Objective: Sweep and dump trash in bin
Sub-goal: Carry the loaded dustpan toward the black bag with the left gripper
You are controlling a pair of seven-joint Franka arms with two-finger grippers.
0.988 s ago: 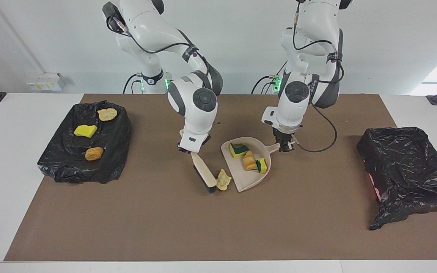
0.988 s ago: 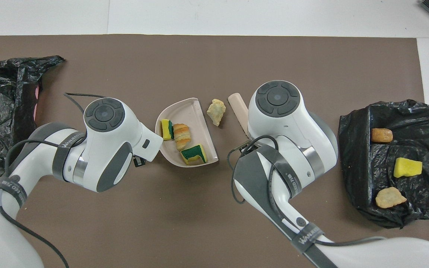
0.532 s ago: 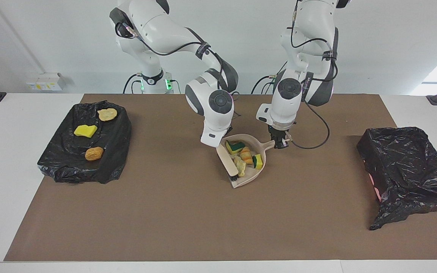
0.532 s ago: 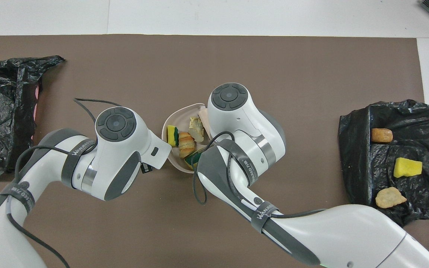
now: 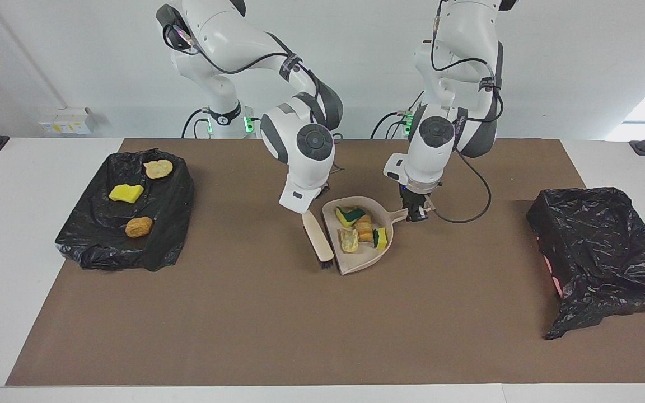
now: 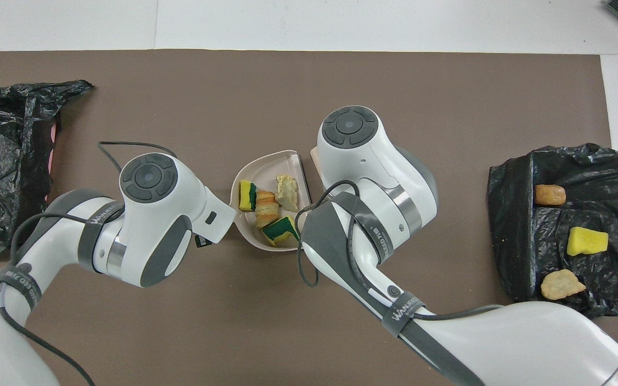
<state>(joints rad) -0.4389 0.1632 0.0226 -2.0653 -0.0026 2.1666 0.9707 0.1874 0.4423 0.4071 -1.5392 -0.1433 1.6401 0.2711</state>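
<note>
A beige dustpan (image 5: 355, 268) sits low on the brown mat at mid-table. It holds two green-backed yellow sponge pieces (image 5: 350, 215), a tan-orange bread chunk (image 5: 364, 228) and a pale chunk (image 5: 349, 239). They also show in the overhead view, in the dustpan (image 6: 244, 172). My left gripper (image 5: 415, 211) is shut on the dustpan's handle (image 5: 398, 215). My right gripper (image 5: 305, 210) is shut on a beige brush (image 5: 317, 238). The brush's black bristles are down at the mat, just beside the pan's open edge.
A bin lined with a black bag (image 5: 597, 246) stands at the left arm's end of the table. A black-bagged tray (image 5: 160, 224) at the right arm's end holds a yellow sponge (image 5: 126, 193) and two tan chunks. A brown mat (image 5: 244, 324) covers the table.
The brush swept the pale chunk from the mat into the dustpan, then drew back out beside the pan's open edge. The dustpan shifted a little toward the robots.
</note>
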